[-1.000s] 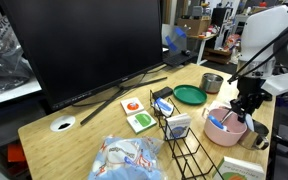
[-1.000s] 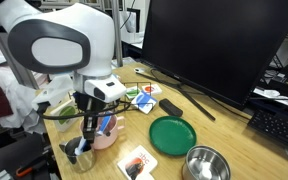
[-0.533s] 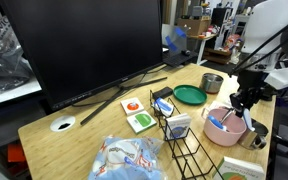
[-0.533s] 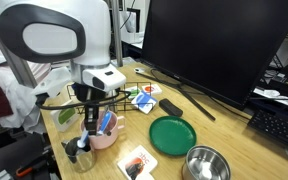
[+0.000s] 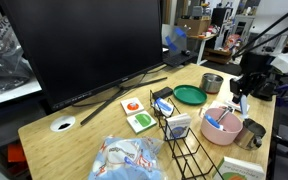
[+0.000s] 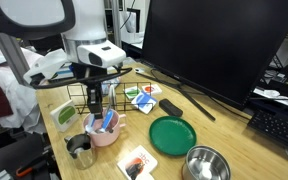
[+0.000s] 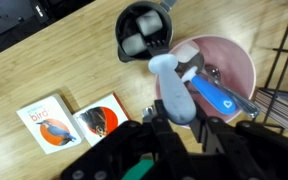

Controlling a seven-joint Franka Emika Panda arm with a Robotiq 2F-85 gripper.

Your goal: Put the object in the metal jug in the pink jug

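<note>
Pale blue object [image 7: 172, 85] hangs upright in the gripper [image 7: 181, 122], tip downward.

dull grey metal jug [image 7: 144, 28] stands upright on the wooden surface [image 7: 44, 70], just beside the wider, pale pink jug [image 7: 246, 65], which holds a blue-and-white item [image 7: 224, 100]. in the wrist view a pale-blue object [image 7: 172, 90] hangs over both, its near end gripped between the fingers [image 7: 160, 133].
</note>
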